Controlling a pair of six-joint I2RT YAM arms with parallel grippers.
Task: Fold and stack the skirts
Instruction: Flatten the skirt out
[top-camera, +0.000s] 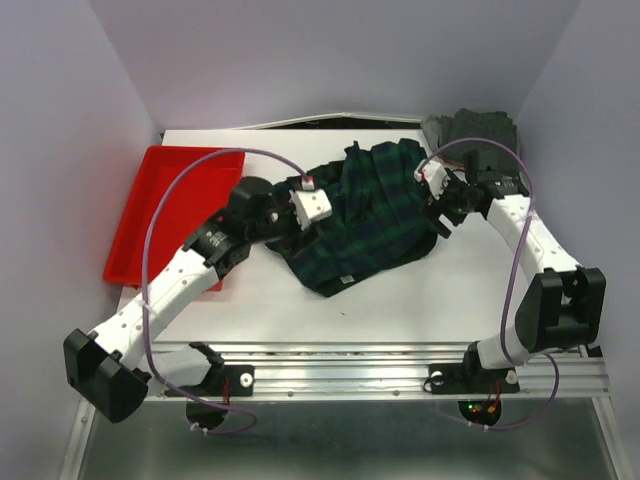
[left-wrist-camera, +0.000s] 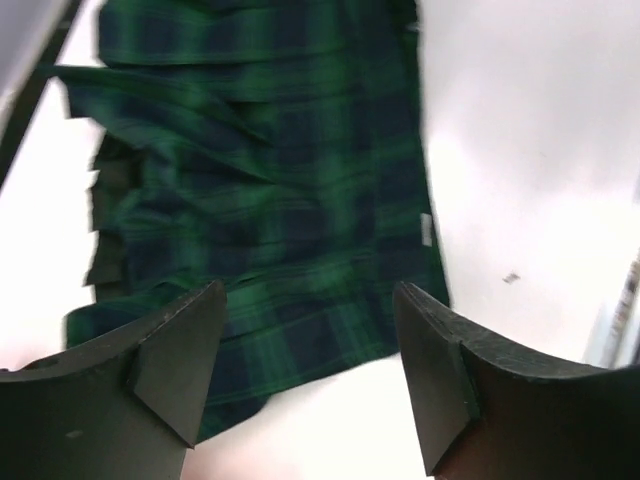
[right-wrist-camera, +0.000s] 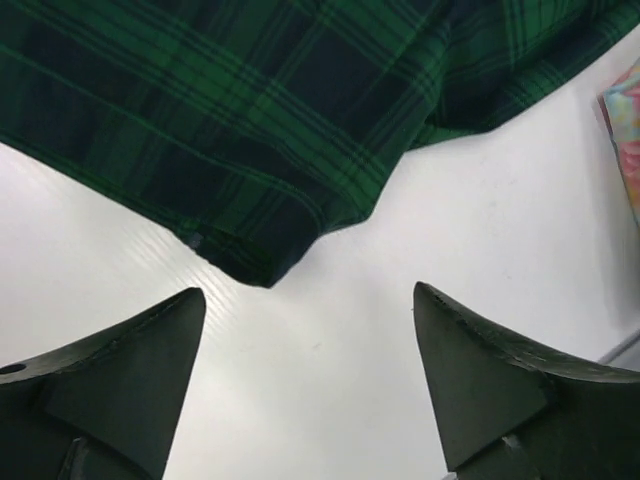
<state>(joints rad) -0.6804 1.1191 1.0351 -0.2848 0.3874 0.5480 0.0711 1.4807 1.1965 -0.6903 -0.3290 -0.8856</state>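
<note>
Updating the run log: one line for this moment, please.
plaid skirt: rumpled on table, unheld | left pincer: open | right pincer: open

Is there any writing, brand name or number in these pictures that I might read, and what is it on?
No text can be read in any view.
On the dark green-navy plaid pleated skirt, a small white tag: too small and blurred to read.
On the white table, a tiny dark mark: not legible as a letter or sign.

Skirt (top-camera: 375, 215) mid-table; tray (top-camera: 205, 200) left — second skirt (top-camera: 485, 128), perhaps, far-right.
</note>
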